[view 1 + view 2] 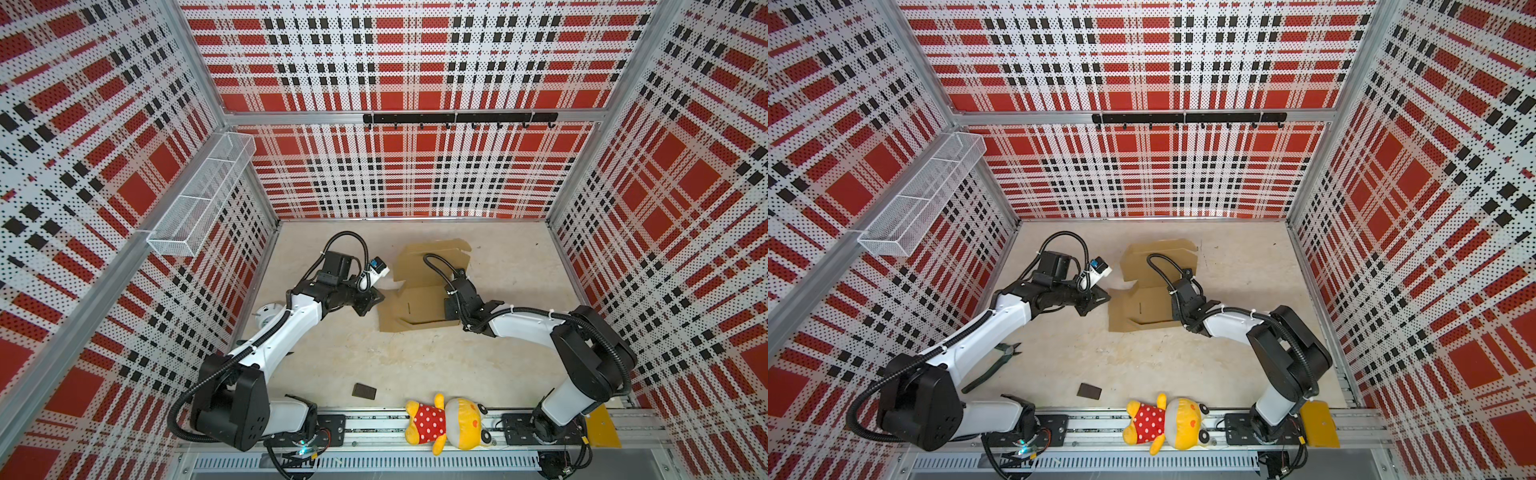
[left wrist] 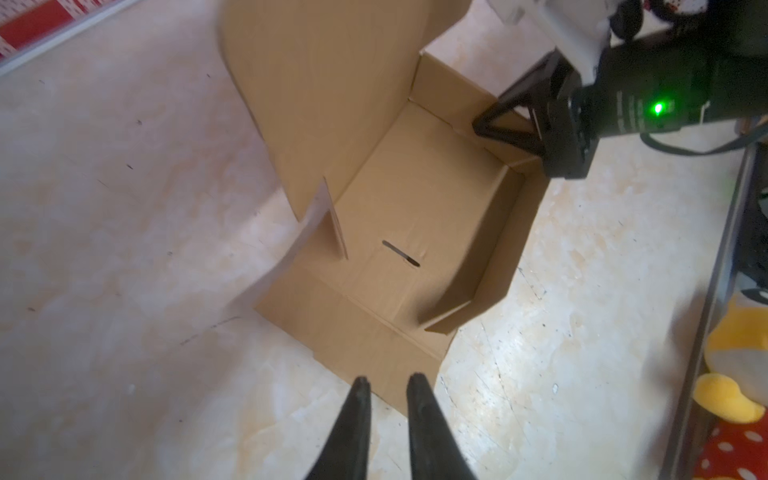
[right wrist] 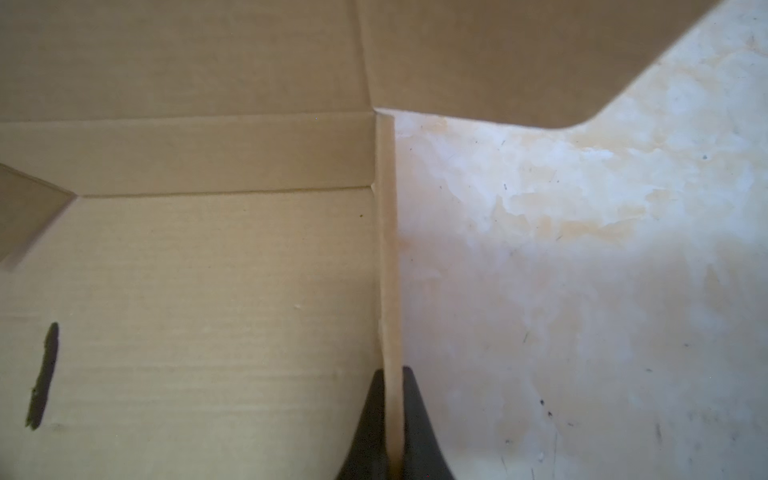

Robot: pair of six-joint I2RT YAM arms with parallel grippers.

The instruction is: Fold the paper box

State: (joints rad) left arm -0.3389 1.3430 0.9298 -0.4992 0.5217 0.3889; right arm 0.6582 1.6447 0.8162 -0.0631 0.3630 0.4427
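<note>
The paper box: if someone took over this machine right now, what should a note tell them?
Left pincer: slightly open, empty, by the flat left flap.
Right pincer: shut on the upright right side wall of the paper box.
Done: that wall and the near wall are raised.
Left to do: raise the left flap, then close the lid, which lies open at the back.
</note>
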